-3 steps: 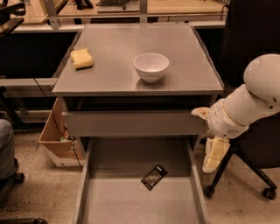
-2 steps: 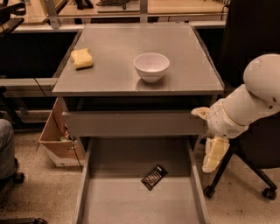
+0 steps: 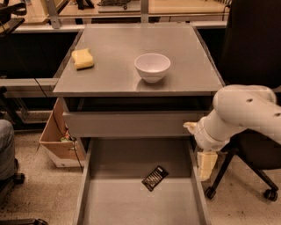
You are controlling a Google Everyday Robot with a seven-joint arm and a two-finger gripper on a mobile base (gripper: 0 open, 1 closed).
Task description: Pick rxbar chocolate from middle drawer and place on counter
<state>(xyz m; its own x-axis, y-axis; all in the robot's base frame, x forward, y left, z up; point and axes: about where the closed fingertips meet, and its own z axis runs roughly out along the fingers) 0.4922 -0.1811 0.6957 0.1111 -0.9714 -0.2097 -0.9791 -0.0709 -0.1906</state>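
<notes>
The rxbar chocolate [image 3: 155,177], a small black wrapper with pale stripes, lies flat on the bare floor of the open middle drawer [image 3: 127,204], near its centre and slightly right. My gripper [image 3: 205,163] hangs from the white arm just outside the drawer's right wall, to the right of the bar and above it, holding nothing. The grey counter [image 3: 123,66] tops the cabinet above the drawers.
A white bowl [image 3: 152,67] and a yellow sponge [image 3: 83,58] sit on the counter. The upper drawer [image 3: 127,124] shows its grey front panel. A cardboard box [image 3: 56,141] stands left of the cabinet. A black office chair [image 3: 252,48] stands right. A wooden desk [image 3: 184,6] is behind.
The white arm has dropped lower and shifted a little left, bringing the gripper slightly down beside the drawer's right wall. The bar, bowl and sponge have not moved.
</notes>
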